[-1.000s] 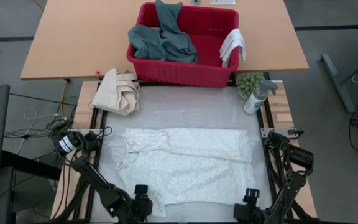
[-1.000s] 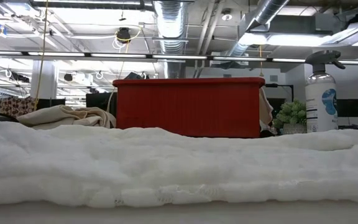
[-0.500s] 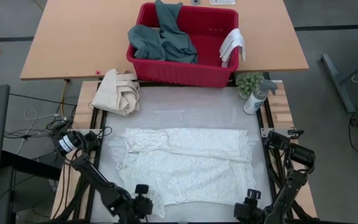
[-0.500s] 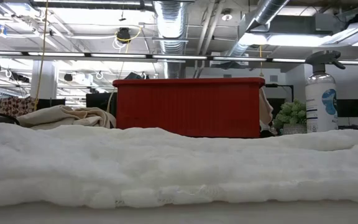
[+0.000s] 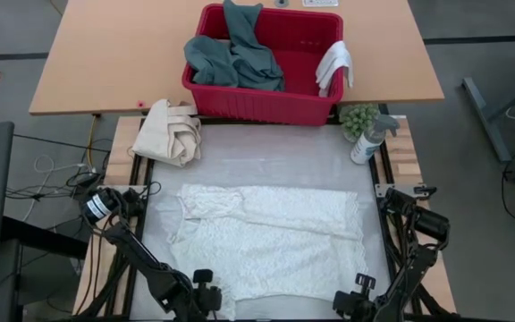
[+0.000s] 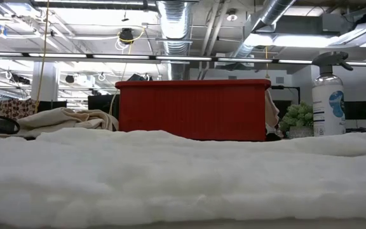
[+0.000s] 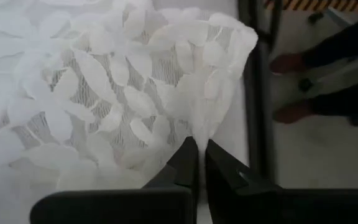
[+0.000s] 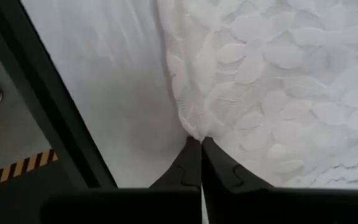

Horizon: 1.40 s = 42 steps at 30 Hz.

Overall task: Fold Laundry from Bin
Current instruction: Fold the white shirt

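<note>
White garment (image 5: 271, 237), leaf-patterned lace, lies spread flat on the desk (image 5: 266, 152), on the near side of the red bin (image 5: 262, 98). The bin holds a teal garment (image 5: 235, 58), with a small white cloth (image 5: 333, 67) draped over its rim. Left gripper (image 7: 196, 163) has its jaws pinched on the white garment's near edge; right gripper (image 8: 201, 149) likewise. The left wrist view catches a person's shoes (image 7: 294, 87) beside the desk frame.

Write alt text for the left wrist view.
The left gripper has its jaws shut on the near corner of a white lace-patterned garment spread over the table's pale mat. Beyond the table's dark frame, a person's shoes stand on the floor.
</note>
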Available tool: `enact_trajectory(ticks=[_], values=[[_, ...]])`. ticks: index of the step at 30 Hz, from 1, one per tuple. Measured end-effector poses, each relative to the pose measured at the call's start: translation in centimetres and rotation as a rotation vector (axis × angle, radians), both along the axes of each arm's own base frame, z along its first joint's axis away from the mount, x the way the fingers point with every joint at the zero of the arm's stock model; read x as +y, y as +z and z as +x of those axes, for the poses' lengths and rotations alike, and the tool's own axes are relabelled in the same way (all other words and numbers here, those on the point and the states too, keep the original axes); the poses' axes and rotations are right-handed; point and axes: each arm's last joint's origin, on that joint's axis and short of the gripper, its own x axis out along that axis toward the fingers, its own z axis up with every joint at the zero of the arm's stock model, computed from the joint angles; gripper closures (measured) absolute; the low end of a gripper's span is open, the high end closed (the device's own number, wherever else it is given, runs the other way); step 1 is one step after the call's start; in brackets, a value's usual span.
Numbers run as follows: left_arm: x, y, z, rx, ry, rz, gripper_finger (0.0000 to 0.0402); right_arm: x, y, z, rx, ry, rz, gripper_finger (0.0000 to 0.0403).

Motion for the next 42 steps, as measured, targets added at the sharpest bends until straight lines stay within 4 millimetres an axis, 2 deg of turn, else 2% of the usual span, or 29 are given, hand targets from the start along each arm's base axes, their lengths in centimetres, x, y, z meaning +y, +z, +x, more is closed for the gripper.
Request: enact_trajectory(ticks=[6, 13, 16, 20, 25, 30, 33, 42], values=[[-0.3, 1.9, 0.5, 0.043, -0.034, 0.034, 0.0401, -0.6, 0.5, 0.7, 0.041, 0.007, -0.031, 0.0390], [1.3, 3.8, 1.9, 0.059, -0.003, -0.010, 0.0401, -1.2, 1.8, 2.2, 0.112, 0.067, -0.024, 0.0390], [2.3, 4.8, 2.5, 0.038, 0.016, -0.026, 0.0401, -1.6, 2.9, 2.6, 0.115, 0.069, -0.006, 0.0390], [3.6, 6.1, 3.1, 0.006, 0.016, -0.026, 0.0401, -2.7, 5.4, 2.7, 0.089, 0.046, 0.013, 0.0390], [5.4, 6.5, 3.8, 0.018, 0.016, 0.022, 0.0401, -4.5, 7.2, 3.0, 0.107, 0.050, -0.008, 0.0390], [7.0, 6.3, 4.5, 0.065, 0.032, 0.047, 0.0401, -5.5, 7.1, 4.0, 0.158, 0.063, -0.015, 0.0390], [7.6, 6.5, 4.5, 0.084, 0.040, 0.062, 0.0401, -6.6, 7.3, 4.6, 0.173, -0.002, -0.045, 0.0390], [10.3, 8.7, 3.9, 0.042, 0.050, 0.207, 0.0401, -9.6, 7.8, 6.1, 0.244, -0.102, -0.143, 0.0390]])
